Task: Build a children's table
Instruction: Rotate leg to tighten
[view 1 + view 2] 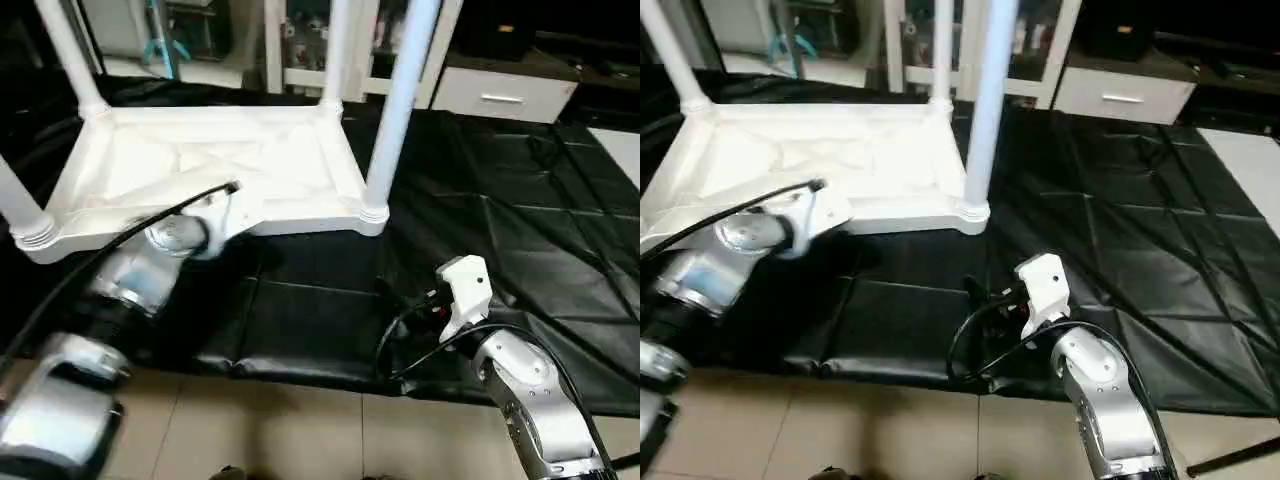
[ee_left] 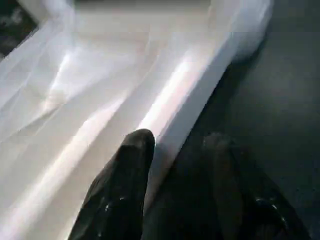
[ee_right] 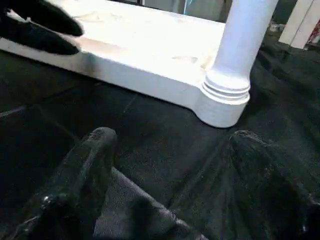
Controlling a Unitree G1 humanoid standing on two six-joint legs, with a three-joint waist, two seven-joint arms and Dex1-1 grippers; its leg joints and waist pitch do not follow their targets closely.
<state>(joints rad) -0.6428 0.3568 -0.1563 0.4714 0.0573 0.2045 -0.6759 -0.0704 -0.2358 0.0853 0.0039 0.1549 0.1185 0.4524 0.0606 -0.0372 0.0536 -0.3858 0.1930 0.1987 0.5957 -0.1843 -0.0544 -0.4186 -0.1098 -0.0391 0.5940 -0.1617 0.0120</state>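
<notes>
Left gripper half-open straddling the tabletop rim, right gripper wide open w/ nothing; imo a bad squeeze could tip the legs over.

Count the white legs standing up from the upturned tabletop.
4: near-right leg, far-right leg, far-left leg, near-left leg, one at each corner socket of the tabletop.

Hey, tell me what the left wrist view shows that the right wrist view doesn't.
Left wrist view alone: the tabletop's ribbed underside up close. Right wrist view alone: a leg standing upright in its corner socket, and the right gripper open above the mat. Both: the left gripper at the tabletop's near rim, and the upturned white tabletop on the black mat.
</notes>
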